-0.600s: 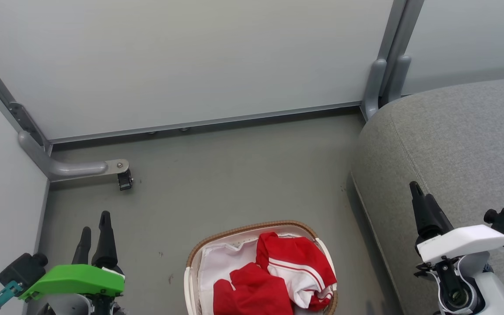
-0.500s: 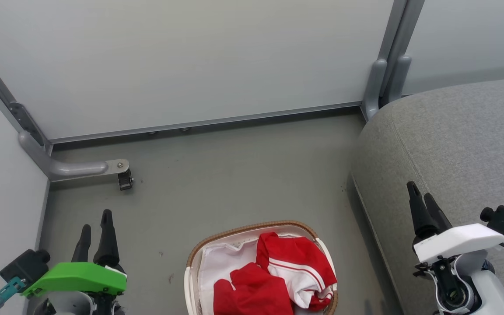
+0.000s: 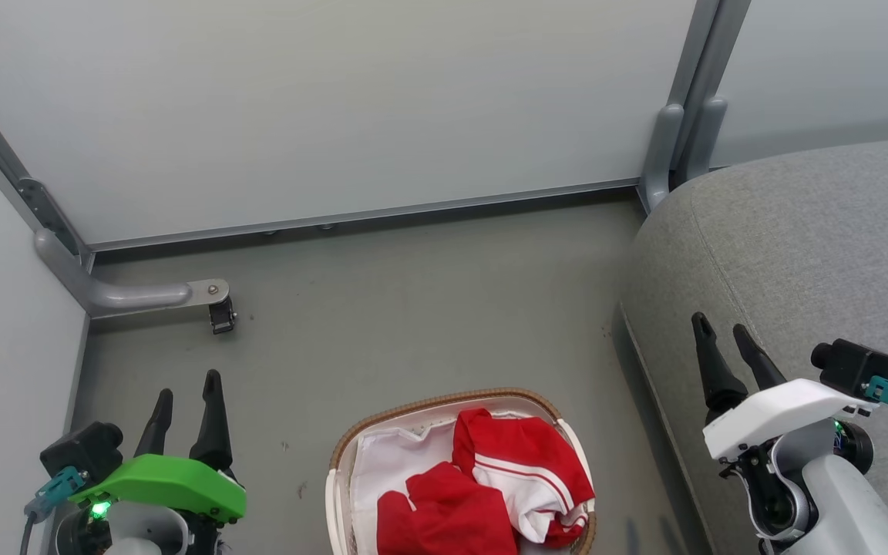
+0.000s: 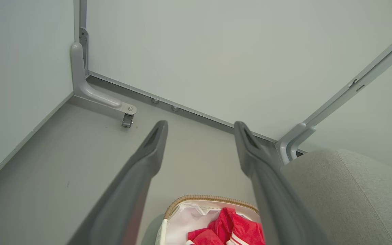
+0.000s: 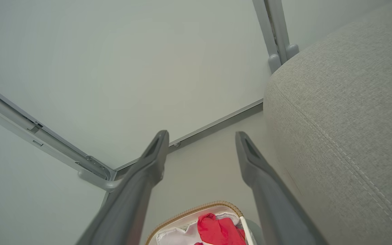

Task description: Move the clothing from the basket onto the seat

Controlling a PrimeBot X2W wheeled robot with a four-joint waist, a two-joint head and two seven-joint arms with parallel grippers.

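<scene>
Red clothing [image 3: 490, 486] with white panels and stripes lies bunched in the basket [image 3: 444, 402], a cream basket with a brown woven rim and white liner on the floor at bottom centre. The grey seat [image 3: 814, 247] rises to its right. My left gripper [image 3: 188, 395] is open, left of the basket, holding nothing. My right gripper [image 3: 725, 331] is open over the seat's front edge, empty. In the left wrist view the clothing [image 4: 230, 228] and basket [image 4: 213, 198] lie below the open left gripper [image 4: 201, 126]. The right wrist view shows the clothing [image 5: 216, 229] under the open right gripper [image 5: 201, 136].
Pale wall panels close the back and left. A grey bracket foot with a caster [image 3: 216, 312] sticks out on the floor at left. A grey post [image 3: 675, 146] stands in the corner behind the seat. Bare grey floor [image 3: 413, 308] lies beyond the basket.
Both grippers have shifted inward toward the basket; the right one moved left and the left one moved right. The clothing and basket have not moved.
</scene>
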